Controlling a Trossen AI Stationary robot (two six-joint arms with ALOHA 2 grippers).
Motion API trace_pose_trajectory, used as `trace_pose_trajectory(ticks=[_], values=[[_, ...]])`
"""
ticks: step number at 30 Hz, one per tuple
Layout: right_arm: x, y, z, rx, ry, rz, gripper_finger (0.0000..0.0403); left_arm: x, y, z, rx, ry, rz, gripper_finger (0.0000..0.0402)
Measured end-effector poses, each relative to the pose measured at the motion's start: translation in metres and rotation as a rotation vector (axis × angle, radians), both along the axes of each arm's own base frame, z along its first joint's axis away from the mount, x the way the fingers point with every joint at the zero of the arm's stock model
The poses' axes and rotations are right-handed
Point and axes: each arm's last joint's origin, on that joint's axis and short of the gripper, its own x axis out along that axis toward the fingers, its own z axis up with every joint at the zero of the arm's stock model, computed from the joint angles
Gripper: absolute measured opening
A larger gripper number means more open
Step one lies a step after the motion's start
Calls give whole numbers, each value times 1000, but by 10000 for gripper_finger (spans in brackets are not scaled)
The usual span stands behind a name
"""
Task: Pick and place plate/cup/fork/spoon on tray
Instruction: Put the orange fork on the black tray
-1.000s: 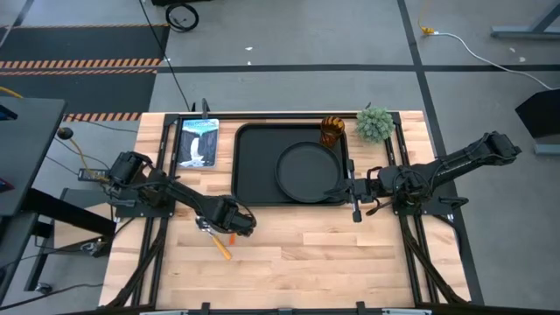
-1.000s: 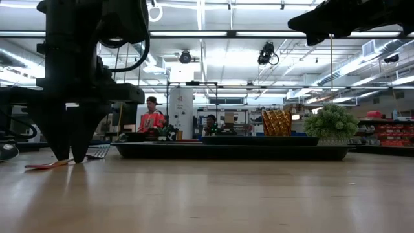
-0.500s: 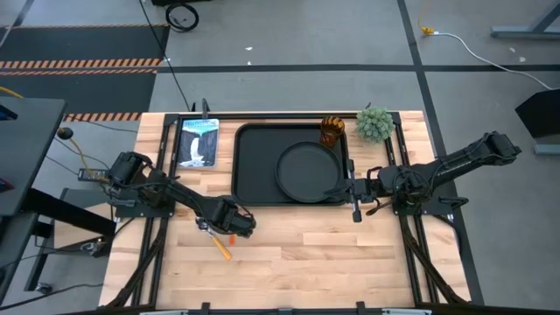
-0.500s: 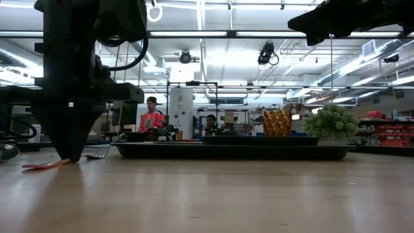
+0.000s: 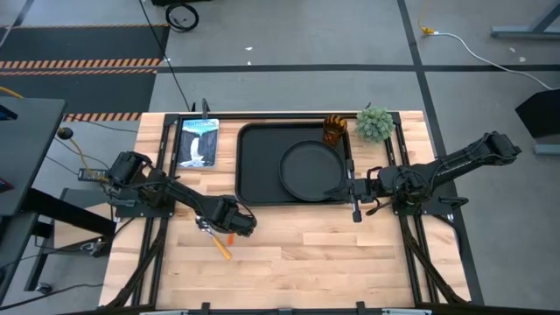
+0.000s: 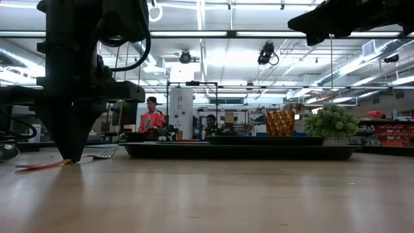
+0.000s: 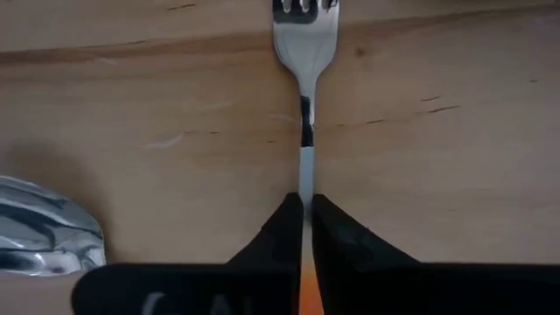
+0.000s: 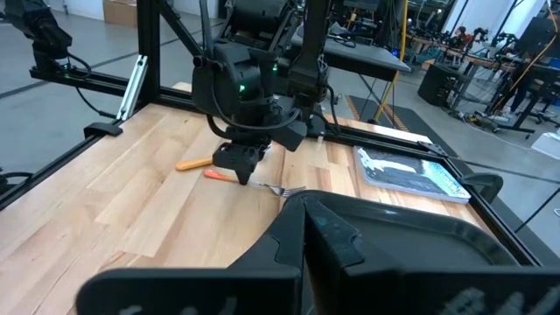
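Wooden surface (image 5: 289, 254): plate (image 5: 310, 170) and cup (image 5: 334, 129) trayed; cutlery pending.
I've got left gripper (image 7: 306, 210) clenched on fork (image 7: 303, 52); spoon (image 7: 44, 234) waits; right gripper (image 8: 302, 223) hovers near tray (image 5: 259, 166) rim.

Fork (image 7: 303, 52): tine tips cut off at the left wrist view's edge; handle mostly hidden between the left gripper (image 7: 306, 229) fingers.
Spoon (image 7: 39, 234): bowl only, handle out of frame.
Plate (image 6: 259, 139): low view shows only the rim edge.
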Motion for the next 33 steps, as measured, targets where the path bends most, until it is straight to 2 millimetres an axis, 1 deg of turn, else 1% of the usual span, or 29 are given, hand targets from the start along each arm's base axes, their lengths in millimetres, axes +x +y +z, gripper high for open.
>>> trace_pose_trajectory(ticks=[6, 12, 15, 19, 22, 27, 33], values=[[0, 0, 0, 0, 0, 0, 9, -4, 1, 4, -14, 24, 0, 20], [0, 0, 0, 0, -2, 0, 9, -14, 7, 19, -7, 45, 20, 19], [0, 0, 1, 2, -8, 0, 9, -18, 15, 28, 7, 54, 42, 21], [0, 0, 1, 2, -9, 0, 9, -22, 32, 40, 49, 42, 79, 23], [0, 0, 1, 2, -11, 0, 9, -19, 48, 45, 74, 13, 96, 24], [0, 0, 1, 3, -15, 0, 9, -9, 80, 46, 97, -29, 94, 24], [0, 0, 1, 3, -15, 0, 9, 7, 124, 48, 151, -175, 96, 24]])
